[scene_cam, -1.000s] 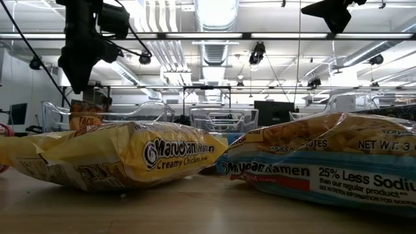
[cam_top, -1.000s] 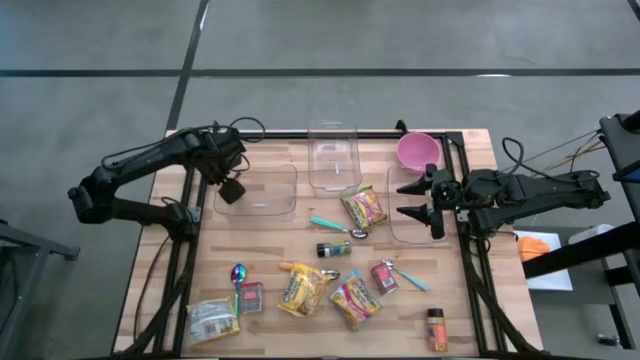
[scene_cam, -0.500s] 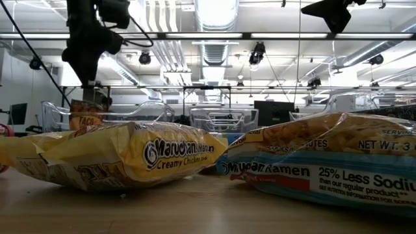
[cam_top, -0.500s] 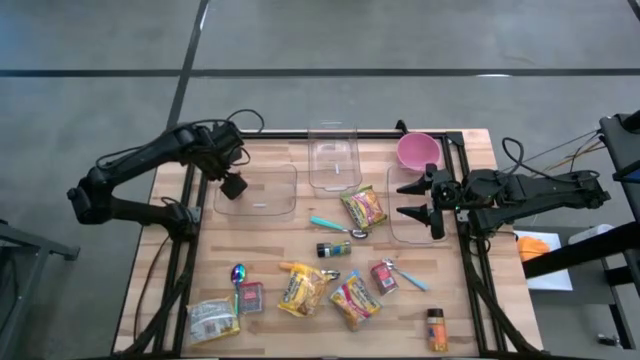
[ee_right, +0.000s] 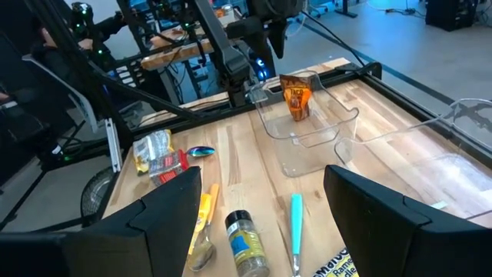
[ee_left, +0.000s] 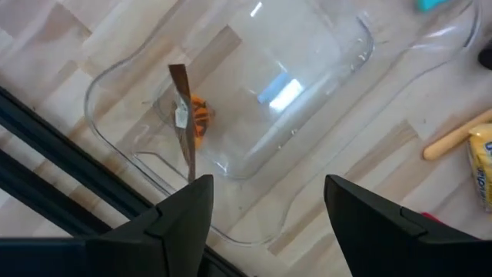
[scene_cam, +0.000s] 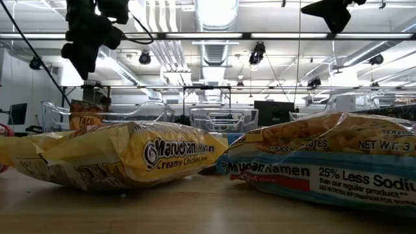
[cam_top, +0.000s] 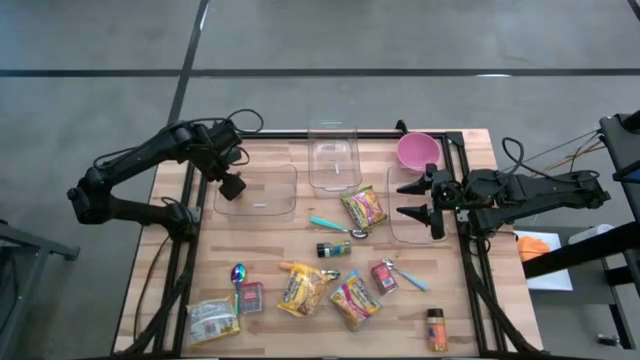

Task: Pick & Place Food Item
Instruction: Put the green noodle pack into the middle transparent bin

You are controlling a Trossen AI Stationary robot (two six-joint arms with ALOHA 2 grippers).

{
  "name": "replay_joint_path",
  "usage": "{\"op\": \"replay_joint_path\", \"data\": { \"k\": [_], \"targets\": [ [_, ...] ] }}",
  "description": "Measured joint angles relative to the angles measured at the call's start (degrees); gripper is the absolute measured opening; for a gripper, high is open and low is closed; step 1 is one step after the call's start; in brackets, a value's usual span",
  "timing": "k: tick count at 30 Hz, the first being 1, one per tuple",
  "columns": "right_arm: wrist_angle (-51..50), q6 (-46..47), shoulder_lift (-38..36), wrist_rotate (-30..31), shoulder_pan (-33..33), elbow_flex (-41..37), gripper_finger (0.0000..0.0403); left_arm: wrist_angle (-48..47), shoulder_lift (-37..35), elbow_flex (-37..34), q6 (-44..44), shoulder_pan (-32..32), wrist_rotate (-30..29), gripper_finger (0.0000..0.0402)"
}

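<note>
An orange-brown food packet (ee_left: 190,117) stands on its lower edge inside the left clear container (ee_left: 307,85), near that container's left end; the right wrist view shows the packet (ee_right: 297,95) upright too. My left gripper (ee_left: 269,219) hangs open straight above it, pointing down and holding nothing; in the high view the left gripper (cam_top: 232,186) hides the packet. My right gripper (cam_top: 401,200) is open, held level above the right clear container (cam_top: 412,232), and is empty.
A third clear container (cam_top: 333,158) and a pink bowl (cam_top: 418,150) sit at the far edge. Ramen packs (cam_top: 362,207) (cam_top: 303,290) (cam_top: 355,298), small packets (cam_top: 212,318), spice jars (cam_top: 333,248) (cam_top: 436,330) and spoons (cam_top: 338,227) are spread over the middle and near part of the table.
My left gripper has risen straight up from just above the packet, staying open. The packet has stayed standing in the left container.
</note>
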Motion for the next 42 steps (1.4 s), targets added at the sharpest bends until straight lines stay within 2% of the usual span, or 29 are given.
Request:
{"op": "replay_joint_path", "data": {
  "k": [8, 11, 16, 21, 26, 34, 39, 42],
  "targets": [
    [-0.13, 3.01, 0.09, 0.0, 0.0, 0.02, 0.0271, 3.54, -3.02, -0.04, -3.97, -4.28, 4.46, 0.0258],
    [-0.15, 3.05, 0.09, 0.2, -0.02, 0.02, 0.0271, 9.66, -6.27, -0.04, -6.78, -7.66, 4.49, 0.0258],
    [-0.15, 2.86, 0.1, 3.82, -0.17, 0.02, 0.0271, 23.02, -11.96, -0.04, -12.23, -12.65, 4.4, 0.0258],
    [-3.45, 2.16, 2.23, 4.57, -0.15, 2.84, 0.0271, 36.18, -14.27, -0.58, -13.77, -18.14, 2.47, 0.0258],
    [-16.33, -1.41, 9.61, 6.4, -0.15, 14.12, 0.0271, 41.6, -13.13, -0.63, -13.75, -21.82, 0.52, 0.0258],
    [-36.31, -6.14, 26.13, 7.64, -0.11, 31.92, 0.0271, 46.21, -12.71, -2.2, -10.01, -26.35, -7.89, 0.0258],
    [-42.15, -7.09, 34.54, 5.06, -0.09, 36.22, 0.0271, 57.96, -16.58, -10.11, -11.26, -28.99, -7.82, 0.0258],
    [-42.31, -7.82, 37.53, 2.81, 0.13, 36.06, 0.0271, 60.0, -18.61, -14.59, -13.34, -29.41, -7.76, 0.0258]
  ]
}}
